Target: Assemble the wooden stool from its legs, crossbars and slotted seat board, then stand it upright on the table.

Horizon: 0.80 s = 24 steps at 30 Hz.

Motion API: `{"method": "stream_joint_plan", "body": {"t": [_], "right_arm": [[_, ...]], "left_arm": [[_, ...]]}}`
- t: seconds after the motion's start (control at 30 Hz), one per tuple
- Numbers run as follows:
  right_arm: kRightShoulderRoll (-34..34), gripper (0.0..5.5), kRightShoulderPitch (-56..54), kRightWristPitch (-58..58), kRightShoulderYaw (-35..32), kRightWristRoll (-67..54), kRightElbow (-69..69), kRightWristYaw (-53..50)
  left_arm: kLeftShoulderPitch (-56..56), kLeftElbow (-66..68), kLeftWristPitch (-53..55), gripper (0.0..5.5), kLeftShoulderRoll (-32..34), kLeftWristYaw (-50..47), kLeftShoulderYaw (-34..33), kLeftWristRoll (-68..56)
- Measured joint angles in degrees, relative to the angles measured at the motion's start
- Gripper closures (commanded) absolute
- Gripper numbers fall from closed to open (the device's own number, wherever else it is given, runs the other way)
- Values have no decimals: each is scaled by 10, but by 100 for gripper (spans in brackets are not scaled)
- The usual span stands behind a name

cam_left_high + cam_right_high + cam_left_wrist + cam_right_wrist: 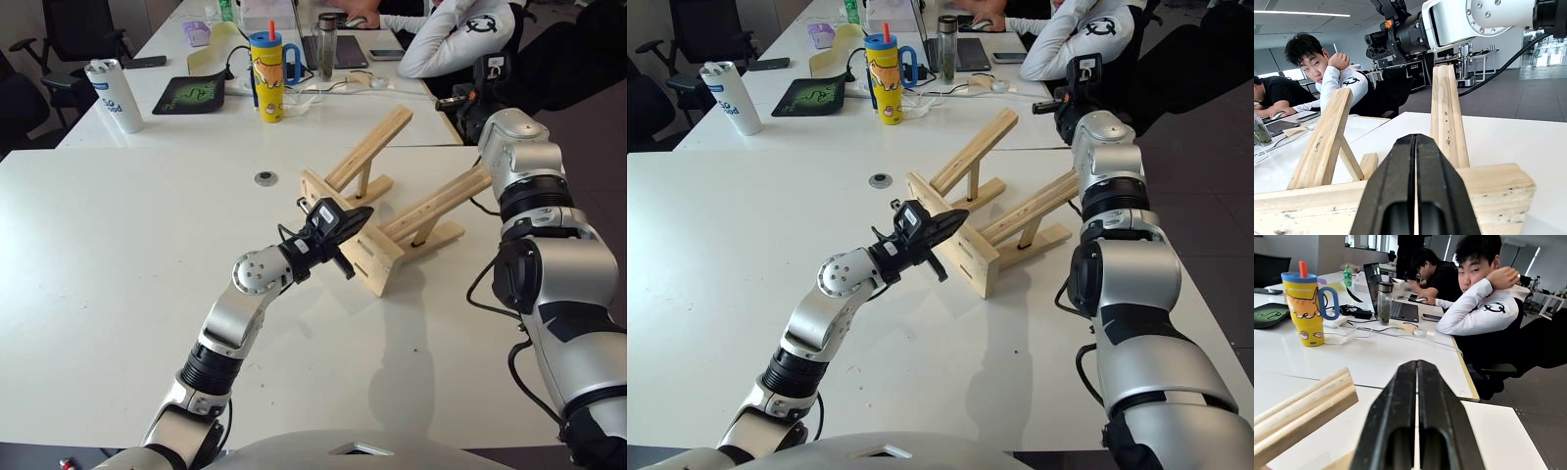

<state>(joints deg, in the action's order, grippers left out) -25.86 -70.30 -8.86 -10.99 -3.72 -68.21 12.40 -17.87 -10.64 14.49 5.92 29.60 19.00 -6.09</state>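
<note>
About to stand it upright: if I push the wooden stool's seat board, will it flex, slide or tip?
The stool looks stiff: solid wood legs joined by crossbars, so it probably moves as one piece. Lying on its side, seat board on edge, it may rock over. Bare wood likely slides on the smooth table.

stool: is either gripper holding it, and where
Nothing is held: the left gripper is shut by the seat board, the right gripper shut near a leg.

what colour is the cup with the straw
The cup is yellow, blue handle; right wrist view.
</note>
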Motion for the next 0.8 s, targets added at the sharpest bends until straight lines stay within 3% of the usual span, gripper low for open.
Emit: {"method": "stream_joint_plan", "body": {"t": [0.53, 0.8], "right_arm": [[-89, 550, 18, 51, -102, -40, -68, -110], [-100, 550, 85, 175, -60, 11, -10, -128]], "left_arm": [[2, -7, 0, 549, 0, -10, -5, -5], [-2, 4, -4, 549, 7, -39, -58, -6]]}}
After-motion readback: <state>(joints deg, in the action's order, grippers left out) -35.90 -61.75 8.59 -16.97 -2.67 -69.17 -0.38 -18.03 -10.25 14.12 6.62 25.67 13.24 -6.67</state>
